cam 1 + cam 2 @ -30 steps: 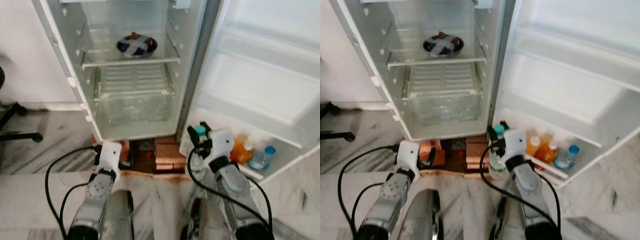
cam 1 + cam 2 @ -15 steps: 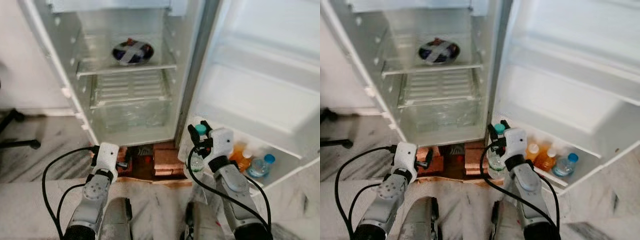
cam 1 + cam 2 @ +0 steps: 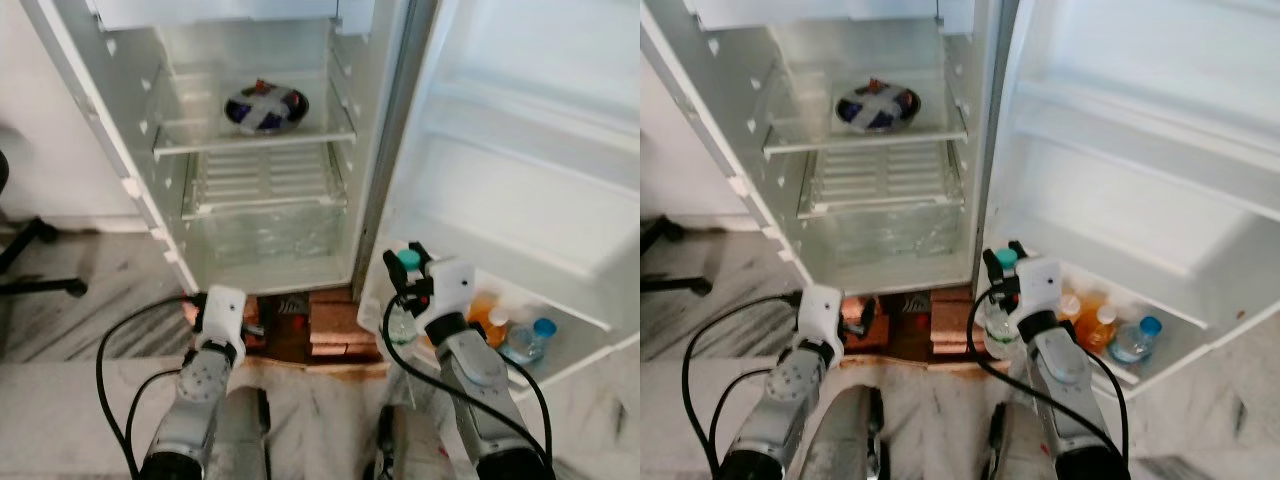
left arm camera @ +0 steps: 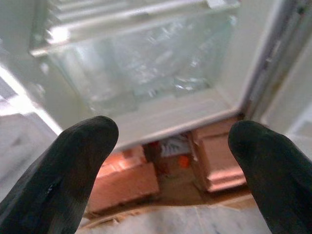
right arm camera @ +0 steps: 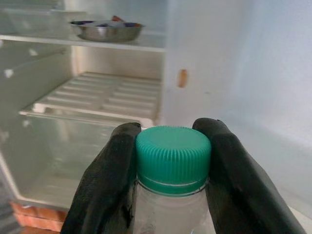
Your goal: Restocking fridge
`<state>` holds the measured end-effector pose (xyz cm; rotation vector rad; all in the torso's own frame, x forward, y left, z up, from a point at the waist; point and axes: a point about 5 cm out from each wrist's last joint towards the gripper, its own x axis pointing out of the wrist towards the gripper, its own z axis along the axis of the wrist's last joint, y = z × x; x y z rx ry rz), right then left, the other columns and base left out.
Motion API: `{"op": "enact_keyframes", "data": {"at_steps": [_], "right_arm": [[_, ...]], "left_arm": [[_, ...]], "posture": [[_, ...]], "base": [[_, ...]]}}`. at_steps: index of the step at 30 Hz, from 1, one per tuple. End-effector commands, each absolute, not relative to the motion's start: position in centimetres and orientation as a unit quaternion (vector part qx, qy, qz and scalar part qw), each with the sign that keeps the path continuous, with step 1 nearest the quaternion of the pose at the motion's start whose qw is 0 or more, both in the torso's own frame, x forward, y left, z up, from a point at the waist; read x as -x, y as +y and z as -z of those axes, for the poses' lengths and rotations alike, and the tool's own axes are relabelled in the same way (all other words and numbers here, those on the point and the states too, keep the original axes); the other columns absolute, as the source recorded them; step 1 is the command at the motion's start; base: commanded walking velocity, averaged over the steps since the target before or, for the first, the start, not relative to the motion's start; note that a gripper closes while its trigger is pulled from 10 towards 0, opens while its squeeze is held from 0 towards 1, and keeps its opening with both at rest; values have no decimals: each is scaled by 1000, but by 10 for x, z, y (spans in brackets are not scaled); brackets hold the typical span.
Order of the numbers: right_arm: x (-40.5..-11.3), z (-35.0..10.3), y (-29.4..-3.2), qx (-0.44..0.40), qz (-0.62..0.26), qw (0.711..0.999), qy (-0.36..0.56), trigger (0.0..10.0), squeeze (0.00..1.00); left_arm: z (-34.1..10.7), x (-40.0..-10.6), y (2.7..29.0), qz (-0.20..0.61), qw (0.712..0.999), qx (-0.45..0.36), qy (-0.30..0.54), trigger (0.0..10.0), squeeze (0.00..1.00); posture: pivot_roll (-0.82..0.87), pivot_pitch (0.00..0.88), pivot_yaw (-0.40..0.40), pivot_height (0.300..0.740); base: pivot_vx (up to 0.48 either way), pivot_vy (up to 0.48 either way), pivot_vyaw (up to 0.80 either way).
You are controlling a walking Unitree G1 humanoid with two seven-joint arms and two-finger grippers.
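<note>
My right gripper [image 3: 408, 272] is shut on a clear bottle with a green cap [image 5: 173, 153], held by its neck just in front of the open fridge door's bottom shelf [image 3: 560, 352]. That shelf holds two orange bottles [image 3: 487, 312] and a blue-capped bottle [image 3: 522, 340]. My left gripper [image 4: 170, 161] is open and empty, low in front of the fridge's base. Inside the fridge [image 3: 250, 140], a steel bowl [image 3: 265, 106] of wrapped items sits on the glass shelf, above a clear drawer [image 3: 265, 225].
Bricks [image 3: 340, 325] prop up the fridge at floor level. An office chair base [image 3: 35, 255] stands at the left on the marble floor [image 3: 80, 320]. The open door [image 3: 530, 170] has empty upper shelves.
The camera has shifted a little, so the fridge sits slightly differently in view. My right gripper with the bottle has edged a little right toward the door shelf. The left arm is about the same.
</note>
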<state>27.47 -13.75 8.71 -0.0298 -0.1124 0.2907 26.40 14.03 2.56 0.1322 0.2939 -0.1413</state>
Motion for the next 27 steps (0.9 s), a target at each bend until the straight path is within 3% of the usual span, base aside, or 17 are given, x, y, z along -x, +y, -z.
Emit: {"op": "enact_keyframes", "data": {"at_steps": [1, 8, 23, 27], "right_arm": [[-277, -94, -135, 15, -144, 987, -70, 10000, 0], [-284, -95, -136, 18, -124, 989, -75, 10000, 0], [-298, -105, -141, 34, -123, 988, -88, 10000, 0], [-299, -105, -139, 37, -124, 988, -89, 10000, 0]], "left_arm": [[-25, -261, 149, 53, 984, -64, 156, 10000, 0], [-23, -252, 148, 58, 983, -57, 162, 10000, 0], [-27, -253, 143, 53, 983, -39, 174, 10000, 0], [-29, -255, 142, 51, 983, -42, 171, 10000, 0]], "posture": [[92, 119, -3, 627], [108, 121, -13, 627], [101, 137, -24, 528], [103, 140, -23, 528]], "base": [[0, 0, 0], [0, 0, 0], [0, 0, 0], [0, 0, 0]]}}
